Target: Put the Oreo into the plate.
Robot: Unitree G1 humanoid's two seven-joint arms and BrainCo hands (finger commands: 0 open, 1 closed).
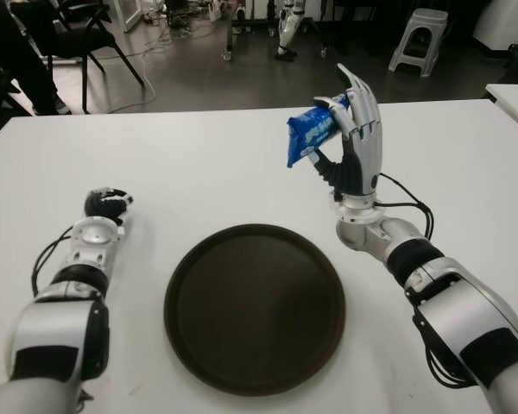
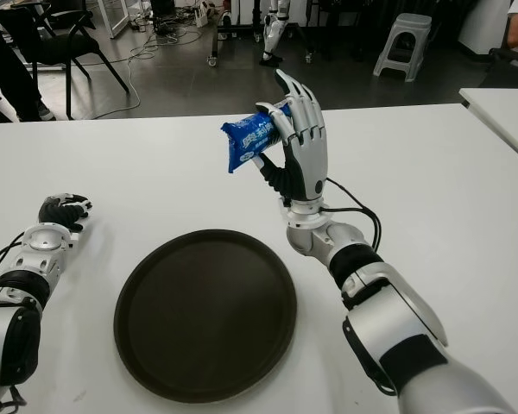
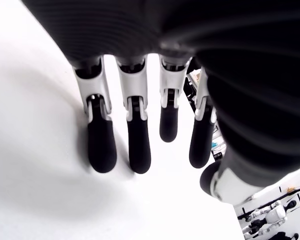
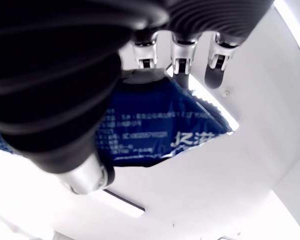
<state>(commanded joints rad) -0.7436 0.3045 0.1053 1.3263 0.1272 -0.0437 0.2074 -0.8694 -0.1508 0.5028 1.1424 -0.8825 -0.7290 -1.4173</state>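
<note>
The dark round plate [image 1: 254, 308] sits empty on the white table [image 1: 198, 164]. Beyond its right rim, the right hand [image 1: 350, 138] is raised upright, pinching the blue Oreo pack [image 1: 309, 131]. The left hand [image 1: 106, 205], left of the plate, seems loosely curled, holding nothing.

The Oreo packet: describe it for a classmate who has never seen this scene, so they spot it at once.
On the white table lies a round dark plate. Beyond its right edge the right hand is raised upright, pinching the Oreo packet off the table. It is the only blue, crinkled wrapper in sight.
</note>
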